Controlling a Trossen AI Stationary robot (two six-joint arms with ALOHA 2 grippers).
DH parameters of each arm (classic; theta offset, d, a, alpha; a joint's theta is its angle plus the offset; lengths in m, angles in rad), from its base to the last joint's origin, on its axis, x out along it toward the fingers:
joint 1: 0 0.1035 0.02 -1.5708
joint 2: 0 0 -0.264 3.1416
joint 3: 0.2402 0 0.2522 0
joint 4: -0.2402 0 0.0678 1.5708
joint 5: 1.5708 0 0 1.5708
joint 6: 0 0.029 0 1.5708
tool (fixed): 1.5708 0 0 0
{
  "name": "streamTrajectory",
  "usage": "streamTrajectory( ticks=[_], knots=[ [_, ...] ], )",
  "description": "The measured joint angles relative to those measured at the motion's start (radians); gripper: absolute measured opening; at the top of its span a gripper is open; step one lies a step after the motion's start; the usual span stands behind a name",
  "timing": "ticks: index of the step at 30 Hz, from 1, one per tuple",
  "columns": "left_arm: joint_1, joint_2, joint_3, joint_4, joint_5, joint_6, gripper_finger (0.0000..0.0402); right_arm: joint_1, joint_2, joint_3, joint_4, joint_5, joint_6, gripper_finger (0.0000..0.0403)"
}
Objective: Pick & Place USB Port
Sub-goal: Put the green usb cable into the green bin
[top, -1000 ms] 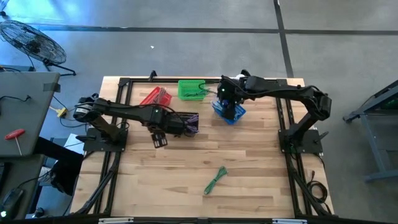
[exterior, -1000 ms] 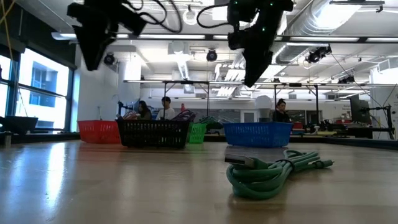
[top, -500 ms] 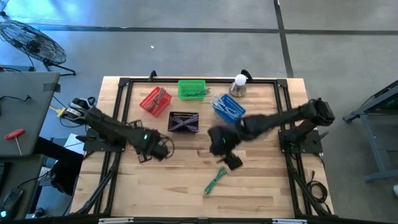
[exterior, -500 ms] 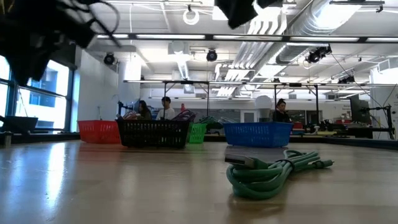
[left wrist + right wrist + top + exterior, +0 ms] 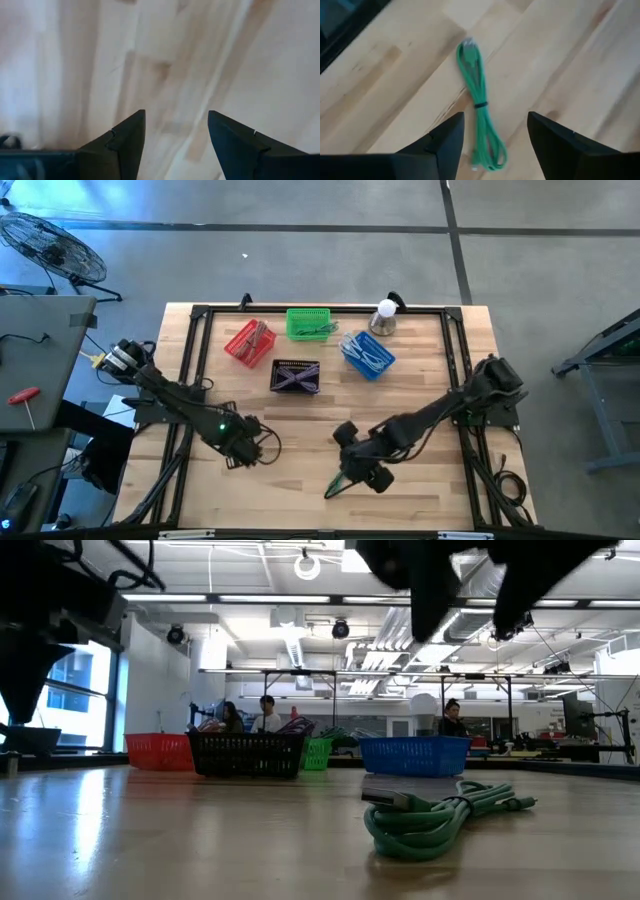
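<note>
A coiled green USB cable (image 5: pixel 478 107) lies flat on the wooden table, near the near edge (image 5: pixel 333 485); the low view shows its plug end raised a little off the coil (image 5: pixel 437 815). My right gripper (image 5: pixel 495 120) hangs open above it, fingers on either side of the cable's line without touching it (image 5: pixel 365 470). My left gripper (image 5: pixel 176 117) is open over bare wood at the table's near left (image 5: pixel 240 448).
Along the far side stand a red basket (image 5: pixel 249 341), a green basket (image 5: pixel 309 323), a blue basket (image 5: pixel 367 354) and a black basket (image 5: pixel 295 375), each holding cables. A white rounded object (image 5: pixel 384 315) sits at the far edge. People show in the room behind.
My right gripper has swung from above the blue basket toward the near edge and now hangs over the green cable. My left gripper has moved from beside the black basket toward the near left part of the table. The cable has stayed where it was.
</note>
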Motion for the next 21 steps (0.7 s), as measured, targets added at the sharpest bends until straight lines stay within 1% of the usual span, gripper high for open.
streamTrajectory(
  ticks=[4,8,15,21],
  knots=[
    [-0.012,0.000,0.000,0.100,-0.002,0.017,0.0207,-0.008,0.073,0.000,0.004,-0.020,0.044,0.0203],
    [-0.010,0.000,0.000,0.185,-0.002,0.017,0.0207,-0.016,0.117,0.000,0.004,-0.027,0.048,0.0200],
    [-0.010,0.000,0.000,0.298,-0.006,0.023,0.0207,-0.053,0.174,0.000,-0.022,-0.096,0.090,0.0199],
    [-0.009,0.000,0.000,0.353,-0.094,0.052,0.0207,-0.062,0.248,0.004,-0.019,-0.118,0.097,0.0199]
  ],
)
